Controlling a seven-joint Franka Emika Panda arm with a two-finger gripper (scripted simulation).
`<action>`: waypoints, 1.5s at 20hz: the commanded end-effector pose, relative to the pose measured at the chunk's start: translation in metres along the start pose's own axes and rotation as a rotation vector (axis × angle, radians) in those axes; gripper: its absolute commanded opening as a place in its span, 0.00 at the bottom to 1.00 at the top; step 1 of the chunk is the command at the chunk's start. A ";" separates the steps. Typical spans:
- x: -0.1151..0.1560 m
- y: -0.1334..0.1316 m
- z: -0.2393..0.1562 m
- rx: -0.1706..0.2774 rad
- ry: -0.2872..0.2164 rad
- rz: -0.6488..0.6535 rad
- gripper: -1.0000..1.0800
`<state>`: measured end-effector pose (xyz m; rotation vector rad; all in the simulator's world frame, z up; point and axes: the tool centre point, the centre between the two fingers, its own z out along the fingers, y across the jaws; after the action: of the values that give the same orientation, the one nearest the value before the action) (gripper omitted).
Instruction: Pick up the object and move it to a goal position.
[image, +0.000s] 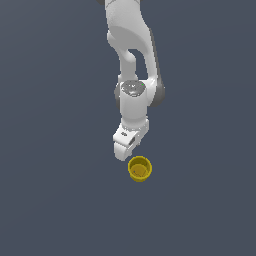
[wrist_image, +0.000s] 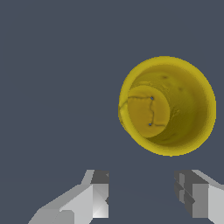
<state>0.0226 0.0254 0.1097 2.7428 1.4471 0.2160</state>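
Wrist view first: no brand, label or readable writing anywhere on the yellow cup, just a thin dark squiggly line with a couple of dots on its inner bottom disc. You're looking pretty much straight down into its open mouth, so the opening faces the camera and the walls taper down to a smaller base that sits off-centre in the ring, meaning its long axis is a bit tilted relative to the camera. The gripper has its two fingers spread apart with bare dark floor between them, nothing held, and the cup sits clear of the fingertips, not between them. In the exterior view the cup stands mouth-up on the plain dark surface, just beside and slightly to the exterior view's right of the white gripper, which hangs off the arm coming down from above.
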 end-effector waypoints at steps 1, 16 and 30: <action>0.005 -0.001 0.003 -0.008 0.019 -0.073 0.62; 0.030 -0.005 0.011 -0.059 0.105 -0.398 0.62; 0.034 -0.005 0.020 -0.068 0.117 -0.440 0.62</action>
<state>0.0399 0.0564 0.0966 2.3159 1.9794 0.4026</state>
